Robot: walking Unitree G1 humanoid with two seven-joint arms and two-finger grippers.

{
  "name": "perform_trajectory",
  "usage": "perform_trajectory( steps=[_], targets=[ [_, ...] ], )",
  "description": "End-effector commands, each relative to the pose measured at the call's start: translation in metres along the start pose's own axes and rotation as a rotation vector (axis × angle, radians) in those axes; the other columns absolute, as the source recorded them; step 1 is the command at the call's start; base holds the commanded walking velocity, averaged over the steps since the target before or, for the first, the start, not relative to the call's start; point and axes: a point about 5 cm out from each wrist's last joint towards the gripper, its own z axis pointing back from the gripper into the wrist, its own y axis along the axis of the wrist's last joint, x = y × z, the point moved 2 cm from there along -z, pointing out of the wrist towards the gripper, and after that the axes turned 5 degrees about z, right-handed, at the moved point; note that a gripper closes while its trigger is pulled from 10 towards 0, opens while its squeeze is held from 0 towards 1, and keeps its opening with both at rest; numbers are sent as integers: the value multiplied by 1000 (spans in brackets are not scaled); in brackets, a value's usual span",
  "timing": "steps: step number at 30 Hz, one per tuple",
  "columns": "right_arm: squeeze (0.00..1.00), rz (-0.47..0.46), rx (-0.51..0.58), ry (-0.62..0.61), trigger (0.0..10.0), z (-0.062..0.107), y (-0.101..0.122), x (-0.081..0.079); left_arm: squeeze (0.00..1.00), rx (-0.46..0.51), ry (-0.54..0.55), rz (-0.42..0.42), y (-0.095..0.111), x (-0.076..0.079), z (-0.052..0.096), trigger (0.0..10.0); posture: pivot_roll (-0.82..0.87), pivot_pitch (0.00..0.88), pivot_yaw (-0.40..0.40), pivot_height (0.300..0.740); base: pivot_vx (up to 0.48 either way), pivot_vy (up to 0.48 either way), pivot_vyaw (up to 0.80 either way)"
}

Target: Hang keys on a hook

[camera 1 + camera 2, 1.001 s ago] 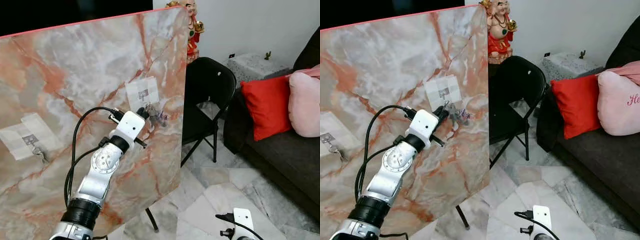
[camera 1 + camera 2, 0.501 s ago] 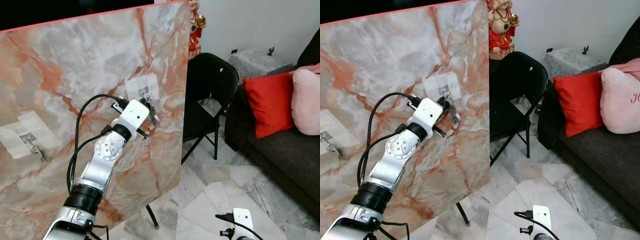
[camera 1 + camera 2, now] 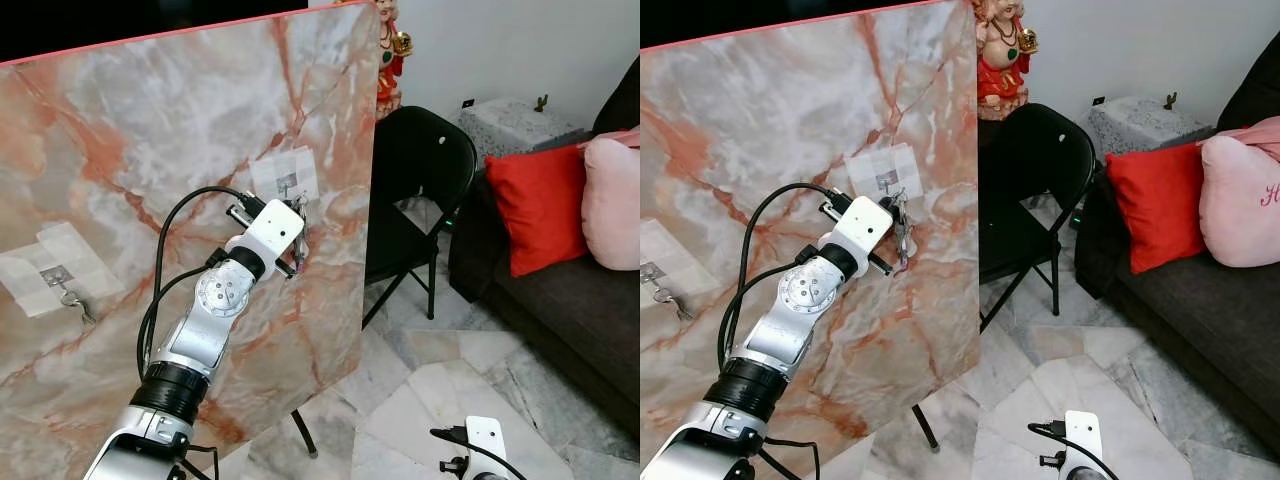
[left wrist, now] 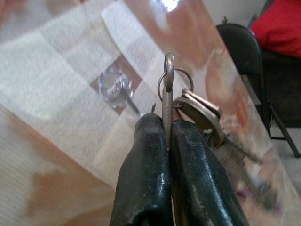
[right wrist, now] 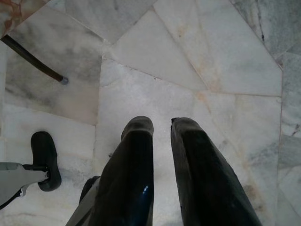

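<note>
Board: a large upright slab of glossy marble-patterned material, veined in orange, rust and white with a thin red top edge, is taken here as the landmark.
Hook: a small metal hook with a rounded, shiny base is seen fixed to the board on a square patch of pale woven-looking tape, near the board's right edge.
Keys: a bunch of flat silver keys on a thin wire ring is held just in front of the hook, the ring close to the hook's tip; whether the ring is touching it cannot be told.
Left hand: the left hand is raised to the board at the taped patch, its two long black rubbery fingers pressed together on a flat metal piece of the keys.
Second hook: another taped patch carrying a bent metal hook is seen low on the board's left side.
Right hand: the right hand is hung low, well below and to the right of the board, over pale veined marble floor tiles, its smooth black fingers slightly parted with nothing between them.
Chair: a black folding chair with a rounded back is stood just beyond the board's right edge.
Cushions: a red cushion and a pink one are rested on a dark sofa, further right of the board.
</note>
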Motion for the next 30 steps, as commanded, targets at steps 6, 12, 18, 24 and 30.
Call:
perform_trajectory(
  steps=[6,12,18,24,30],
  targets=[
    [0,1,-3,-2,10000,0,0,-1,0,-2,22,-48,6,-9,-2,10000,15,0,0,740,0,0,0],
    [0,3,-3,-2,10000,0,0,-1,0,-17,25,-68,5,-12,1,10000,15,0,0,740,0,0,0],
    [0,6,-4,0,10000,0,0,-1,0,-39,19,-70,2,-12,4,10000,20,0,-3,740,0,0,0],
    [0,6,-3,0,10000,0,0,-1,0,-40,25,-68,5,-14,4,10000,20,0,-3,740,0,0,0],
    [0,-9,5,-3,10000,0,1,-1,0,-15,14,-40,7,-13,9,10000,20,0,-3,740,0,0,0]
  ],
)
